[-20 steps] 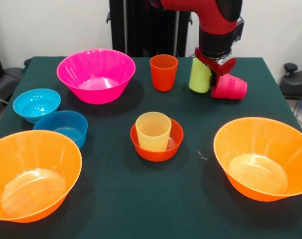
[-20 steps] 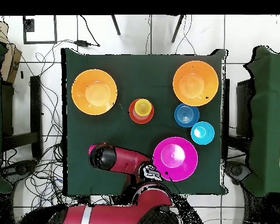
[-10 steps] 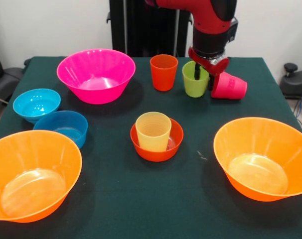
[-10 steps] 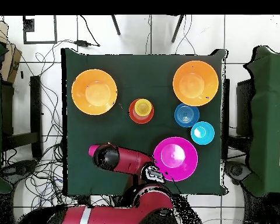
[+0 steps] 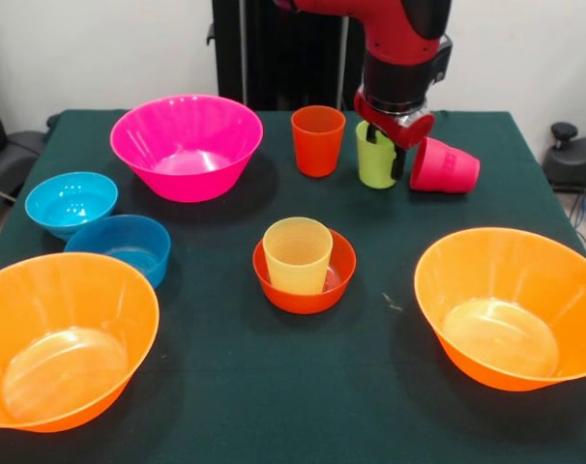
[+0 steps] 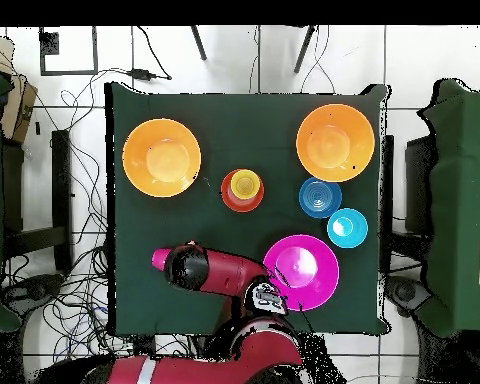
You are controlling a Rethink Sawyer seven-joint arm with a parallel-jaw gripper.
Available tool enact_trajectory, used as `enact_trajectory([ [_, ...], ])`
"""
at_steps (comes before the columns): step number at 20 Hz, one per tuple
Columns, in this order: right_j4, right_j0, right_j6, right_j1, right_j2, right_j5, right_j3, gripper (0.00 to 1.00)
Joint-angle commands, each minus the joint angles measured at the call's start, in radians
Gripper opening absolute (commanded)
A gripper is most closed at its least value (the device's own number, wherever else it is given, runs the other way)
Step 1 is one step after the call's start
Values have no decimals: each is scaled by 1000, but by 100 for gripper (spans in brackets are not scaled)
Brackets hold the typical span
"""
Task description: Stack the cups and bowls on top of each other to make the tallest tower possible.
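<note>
The red and black arm's gripper [image 5: 386,147] has its fingers open astride the rim of the lime green translucent plastic cup [image 5: 375,157], upright at the worktop's [image 5: 225,387] far side. I judge it needs lifting, then carrying onto a base. The toppled red-pink tumbler [image 5: 445,167] lies just beside; the orange tumbler [image 5: 317,140] stands near.

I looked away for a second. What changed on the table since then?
The claw turned the lime green cup from tilted to upright and shifted it slightly toward the orange cup, then let go of its rim. The red-pink cup stayed on its side; the bowls did not move.
</note>
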Motion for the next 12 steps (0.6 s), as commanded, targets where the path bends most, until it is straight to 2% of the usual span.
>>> enact_trajectory([
  [1, -32, 5, 7, -33, 48, 83, -77, 100],
  [12, -18, -35, -17, -173, 79, 215, -75, 100],
])
